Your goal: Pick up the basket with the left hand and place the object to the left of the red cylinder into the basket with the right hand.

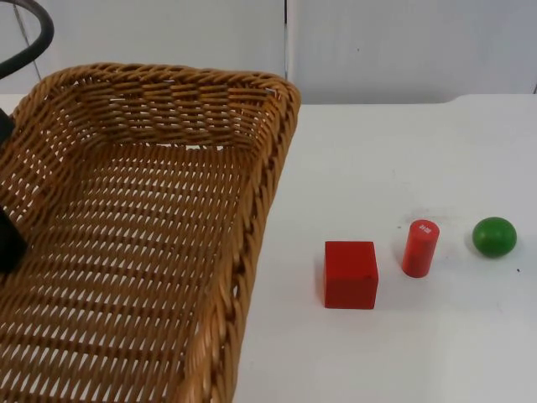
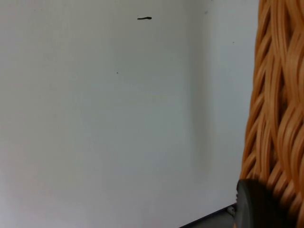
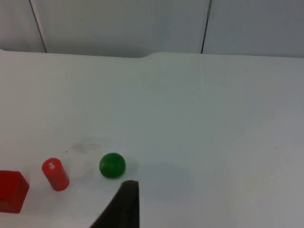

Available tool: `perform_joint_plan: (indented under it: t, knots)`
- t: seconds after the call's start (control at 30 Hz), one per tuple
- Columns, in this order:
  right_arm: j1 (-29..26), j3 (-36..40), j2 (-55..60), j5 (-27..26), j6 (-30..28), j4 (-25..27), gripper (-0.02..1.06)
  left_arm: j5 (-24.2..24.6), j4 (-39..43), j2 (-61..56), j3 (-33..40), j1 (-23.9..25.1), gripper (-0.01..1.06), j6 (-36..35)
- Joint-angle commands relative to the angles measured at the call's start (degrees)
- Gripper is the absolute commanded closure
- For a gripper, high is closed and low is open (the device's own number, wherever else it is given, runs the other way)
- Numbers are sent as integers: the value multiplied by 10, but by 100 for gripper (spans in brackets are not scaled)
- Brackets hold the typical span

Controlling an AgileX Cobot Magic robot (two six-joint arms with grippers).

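A large woven wicker basket (image 1: 252, 218) hangs tilted over the left side of the table, close to the top camera. My left gripper (image 1: 7, 239) is at its left rim, shut on the basket; in the left wrist view the rim (image 2: 278, 109) runs beside a black fingertip (image 2: 259, 206). A red cube (image 1: 351, 274) lies on the table just left of the upright red cylinder (image 1: 419, 248). My right gripper (image 3: 124, 204) hovers above the table near the green ball (image 3: 112, 165), with the cylinder (image 3: 55, 174) and cube (image 3: 12, 190) to the left of it.
The green ball (image 1: 494, 236) sits right of the cylinder. The white table (image 1: 394, 159) ends at the grey partition wall (image 1: 403, 42) behind. The basket's right rim hangs close to the cube's left side.
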Motion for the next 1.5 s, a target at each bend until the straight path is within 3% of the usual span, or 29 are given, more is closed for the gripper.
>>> perform_joint_plan:
  t: [0.0, 0.43, 0.73, 0.9, 1.17, 1.47]
  knots:
    - [-1, -22, 38, -16, -6, 1, -1, 5, -21, -7, 2, 0, 105, -1]
    - [-1, -171, 284, -20, -35, 1, -1, -2, -21, -7, 2, 0, 105, -1]
    - [-1, -225, 401, -20, -117, 35, -1, -4, -21, -7, 2, 0, 105, -1]
    - [-1, -243, 466, -25, -182, 93, -1, -10, -21, -7, 2, 0, 105, -1]
    - [2, -281, 567, -24, -332, 204, 0, -11, -21, -7, 2, 0, 105, -1]
    - [78, -322, 659, -20, -460, 199, 3, -11, -21, -7, 2, 0, 105, -1]
